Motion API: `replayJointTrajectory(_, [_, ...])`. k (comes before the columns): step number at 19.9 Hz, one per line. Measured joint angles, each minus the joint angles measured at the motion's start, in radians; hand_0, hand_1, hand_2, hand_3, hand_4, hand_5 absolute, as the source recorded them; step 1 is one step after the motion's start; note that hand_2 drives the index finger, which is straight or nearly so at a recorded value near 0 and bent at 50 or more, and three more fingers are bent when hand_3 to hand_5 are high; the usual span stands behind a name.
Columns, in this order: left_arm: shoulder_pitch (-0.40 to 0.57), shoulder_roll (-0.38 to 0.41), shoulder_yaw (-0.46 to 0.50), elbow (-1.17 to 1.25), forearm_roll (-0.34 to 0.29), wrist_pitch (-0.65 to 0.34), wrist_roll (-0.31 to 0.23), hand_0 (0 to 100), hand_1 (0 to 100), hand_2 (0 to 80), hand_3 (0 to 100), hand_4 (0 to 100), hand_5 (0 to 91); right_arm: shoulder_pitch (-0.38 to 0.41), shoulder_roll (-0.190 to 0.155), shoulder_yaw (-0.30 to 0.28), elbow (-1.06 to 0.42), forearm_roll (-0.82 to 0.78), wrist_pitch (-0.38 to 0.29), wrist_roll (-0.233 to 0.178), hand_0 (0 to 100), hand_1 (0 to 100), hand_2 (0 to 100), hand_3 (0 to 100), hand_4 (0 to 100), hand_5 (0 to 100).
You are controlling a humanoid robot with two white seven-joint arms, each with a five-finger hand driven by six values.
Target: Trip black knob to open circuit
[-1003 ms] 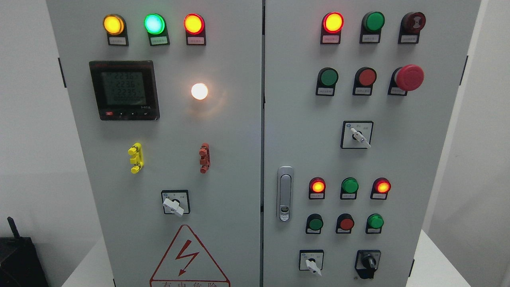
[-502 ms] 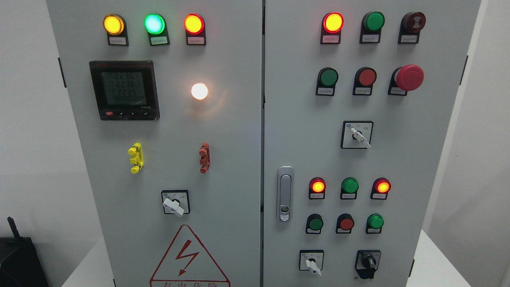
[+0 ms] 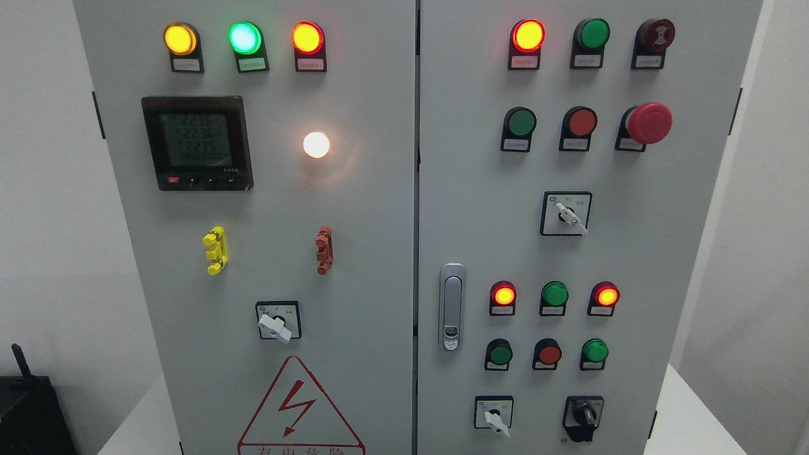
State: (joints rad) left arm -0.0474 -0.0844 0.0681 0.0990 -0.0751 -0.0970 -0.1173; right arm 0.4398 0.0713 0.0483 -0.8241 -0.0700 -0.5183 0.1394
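Observation:
A grey electrical cabinet [image 3: 379,208] with two doors fills the head view. The black knob [image 3: 586,415] sits at the lower right of the right door, its handle pointing down. Neither of my hands nor arms shows in the view.
White selector switches sit at the lower left door [image 3: 276,325], the mid right door [image 3: 570,217] and beside the black knob [image 3: 495,420]. A red mushroom stop button [image 3: 648,122], lit lamps, push buttons, a meter [image 3: 197,143] and a door latch [image 3: 451,306] are on the panel. A black box [image 3: 28,414] stands lower left.

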Motion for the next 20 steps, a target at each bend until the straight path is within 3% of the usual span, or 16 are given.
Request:
replayJointTrajectory(8, [0.000, 0.000, 0.000, 0.000, 0.000, 0.000, 0.000, 12, 39, 0.0, 0, 0, 0.0, 0.018, -0.034, 0.012, -0.265, 0.000, -0.010, -0.003, 0, 0, 0, 18, 14, 12])
replayJointTrajectory(16, [0.000, 0.000, 0.000, 0.000, 0.000, 0.000, 0.000, 12, 39, 0.0, 0, 0, 0.0, 0.010, -0.053, 0.012, -0.508, 0.001, 0.056, -0.017, 0, 0, 0, 20, 17, 14])
replayJointTrajectory(20, [0.000, 0.000, 0.000, 0.000, 0.000, 0.000, 0.000, 12, 39, 0.0, 0, 0, 0.0, -0.001, -0.059, 0.012, -0.614, 0.003, 0.064, -0.031, 0, 0, 0, 32, 26, 21])
